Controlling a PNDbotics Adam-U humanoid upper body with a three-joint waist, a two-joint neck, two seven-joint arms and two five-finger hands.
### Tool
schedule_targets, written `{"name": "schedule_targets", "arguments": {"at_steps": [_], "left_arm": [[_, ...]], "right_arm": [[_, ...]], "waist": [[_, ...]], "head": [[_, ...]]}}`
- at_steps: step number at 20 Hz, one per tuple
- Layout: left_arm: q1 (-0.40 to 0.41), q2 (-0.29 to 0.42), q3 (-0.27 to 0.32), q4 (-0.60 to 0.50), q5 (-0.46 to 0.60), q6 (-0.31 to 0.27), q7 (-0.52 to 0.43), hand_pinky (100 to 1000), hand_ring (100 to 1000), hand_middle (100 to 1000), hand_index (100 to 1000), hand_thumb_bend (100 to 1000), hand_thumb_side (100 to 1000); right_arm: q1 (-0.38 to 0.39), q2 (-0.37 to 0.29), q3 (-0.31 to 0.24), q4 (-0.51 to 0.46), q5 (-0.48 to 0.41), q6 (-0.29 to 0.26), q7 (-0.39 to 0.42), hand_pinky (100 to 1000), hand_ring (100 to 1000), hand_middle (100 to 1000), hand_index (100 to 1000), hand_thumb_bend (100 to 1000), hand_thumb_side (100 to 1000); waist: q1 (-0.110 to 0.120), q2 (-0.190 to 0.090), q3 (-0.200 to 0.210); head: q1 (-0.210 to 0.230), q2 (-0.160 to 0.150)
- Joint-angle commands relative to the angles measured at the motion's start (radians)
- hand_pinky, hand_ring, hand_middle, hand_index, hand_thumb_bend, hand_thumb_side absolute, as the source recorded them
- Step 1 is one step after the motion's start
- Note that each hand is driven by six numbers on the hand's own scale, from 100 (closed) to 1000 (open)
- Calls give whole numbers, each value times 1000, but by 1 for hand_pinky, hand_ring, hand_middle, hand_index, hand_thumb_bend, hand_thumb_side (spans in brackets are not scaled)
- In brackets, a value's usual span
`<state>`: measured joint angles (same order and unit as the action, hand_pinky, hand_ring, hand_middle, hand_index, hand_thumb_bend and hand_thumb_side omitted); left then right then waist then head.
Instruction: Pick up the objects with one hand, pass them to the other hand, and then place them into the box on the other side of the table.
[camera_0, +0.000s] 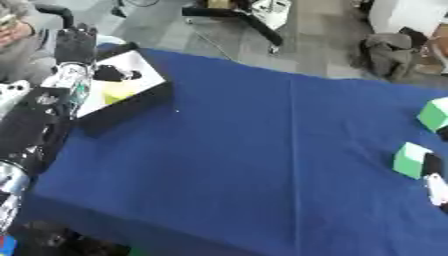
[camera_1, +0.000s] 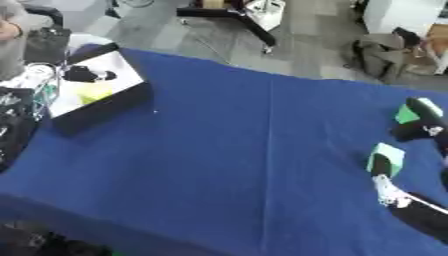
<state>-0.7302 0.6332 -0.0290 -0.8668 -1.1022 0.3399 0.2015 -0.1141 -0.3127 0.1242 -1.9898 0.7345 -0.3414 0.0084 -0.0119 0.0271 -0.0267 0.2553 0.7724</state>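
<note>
Right hand (camera_1: 411, 125) appears nearly wide open at the green block (camera_1: 386, 158), left hand (camera_0: 75, 44) is raised open beyond the box (camera_0: 131, 102); your long reach for the handover risks dropping it.

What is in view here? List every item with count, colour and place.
table: one, blue cloth, fills most of the view.
box: one, black walls with white inside, at the table's far left corner.
left hand's thumb: one, black, held over the box.
yellow thing: one, in the box.
green blocks: two, on the table's right side, one farther, one nearer.
bag: one, dark, on the floor beyond the table at right.
left hand: black, raised past the box's far left side, fingers straight.
right hand: black, fingers at the nearer green block; grip unclear.
</note>
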Motion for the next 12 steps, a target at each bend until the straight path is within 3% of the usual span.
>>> {"name": "schedule_targets", "arguments": {"at_steps": [1, 2, 5, 8, 12], "left_arm": [[13, 38, 8, -209, 233, -27, 52, 941, 811, 759, 899, 690, 621], [31, 31, -1, -292, 347, -53, 60, 926, 770, 731, 892, 591, 600], [93, 17, -39, -539, 666, -179, 48, 914, 724, 681, 885, 449, 583], [157, -25, -69, -759, 948, -295, -14, 914, 691, 642, 873, 396, 601], [224, -94, -114, -973, 1207, -358, -140, 920, 678, 628, 872, 369, 618]], "right_arm": [[-10, -42, -21, -10, -1, 17, -12, 662, 626, 623, 1000, 100, 426], [-9, -59, -27, -10, -7, 25, -16, 663, 632, 630, 1000, 100, 420], [-4, -110, -41, -10, -54, 55, -31, 657, 648, 655, 1000, 100, 440], [1, -178, -54, -10, -159, 106, -41, 666, 689, 721, 1000, 100, 491], [11, -291, -71, -7, -284, 182, -36, 683, 742, 814, 1000, 100, 595]], "waist": [[5, -5, 4], [4, -4, 7], [4, -1, 17], [5, 3, 31], [4, 2, 47]], "head": [[-52, -2], [-77, -2], [-164, -2], [-293, -2], [-510, -2]]}}
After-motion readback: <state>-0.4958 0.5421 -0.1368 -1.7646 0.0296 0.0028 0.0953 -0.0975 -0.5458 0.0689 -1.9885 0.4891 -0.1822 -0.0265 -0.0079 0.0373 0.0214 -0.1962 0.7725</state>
